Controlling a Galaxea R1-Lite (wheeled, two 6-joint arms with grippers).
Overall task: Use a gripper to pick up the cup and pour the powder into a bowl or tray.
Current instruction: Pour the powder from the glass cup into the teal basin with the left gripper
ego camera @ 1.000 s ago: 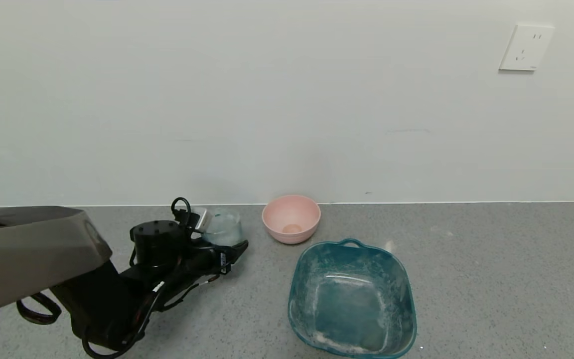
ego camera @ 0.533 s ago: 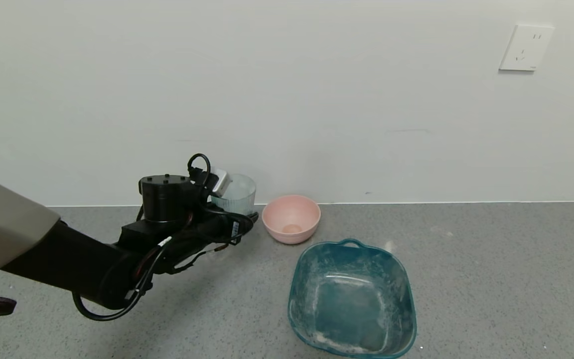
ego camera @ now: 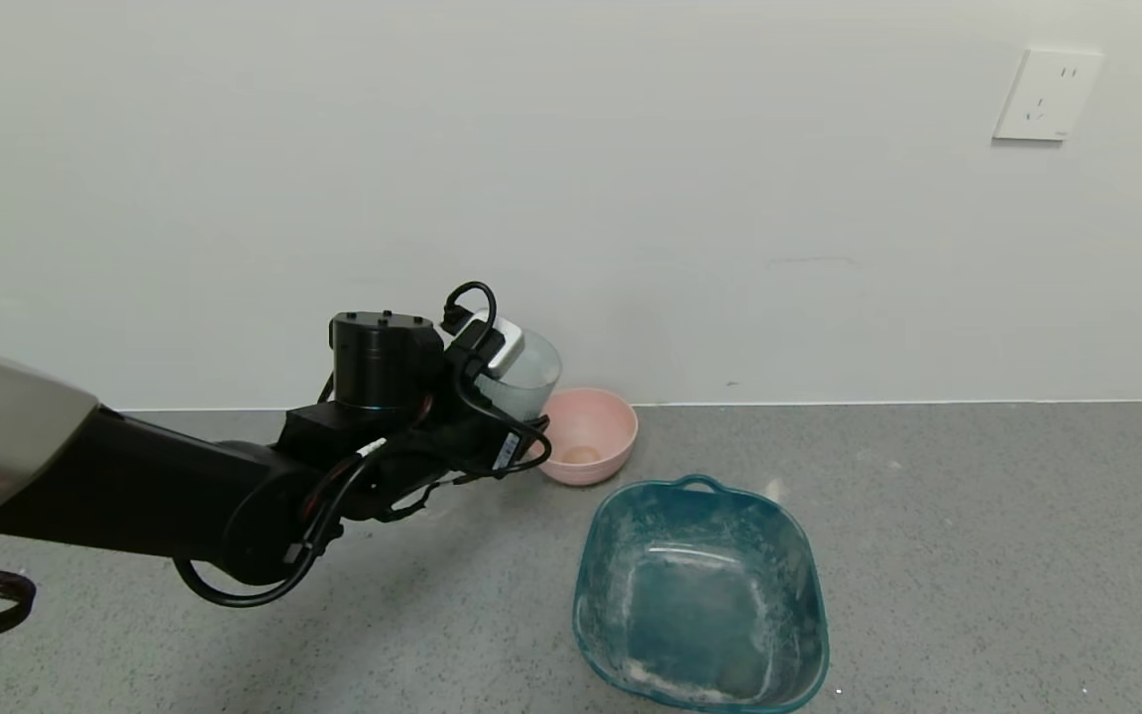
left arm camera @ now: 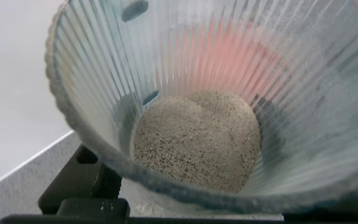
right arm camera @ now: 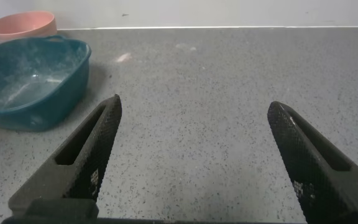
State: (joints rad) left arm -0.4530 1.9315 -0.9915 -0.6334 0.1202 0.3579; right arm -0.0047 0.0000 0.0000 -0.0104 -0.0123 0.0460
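My left gripper (ego camera: 512, 421) is shut on the clear ribbed cup (ego camera: 531, 375) and holds it tilted to the right in the air, left of the pink bowl and above the counter. In the left wrist view the cup (left arm camera: 92, 143) fills the frame, with a pile of off-white speckled powder (left arm camera: 197, 140) on its bottom. The teal-blue basin (ego camera: 700, 595) sits on the counter to the right and nearer to me, dusted white inside. It also shows in the right wrist view (right arm camera: 33, 78). My right gripper (right arm camera: 194, 140) is open and empty over bare counter, out of the head view.
A small pink bowl (ego camera: 586, 434) stands by the wall just right of the held cup, with a small lump in it. The grey speckled counter (ego camera: 977, 555) ends at a white wall with a socket (ego camera: 1047, 94).
My left gripper has lifted the cup off the counter and carried it up and to the right, toward the pink bowl. The basin and bowl have not moved.
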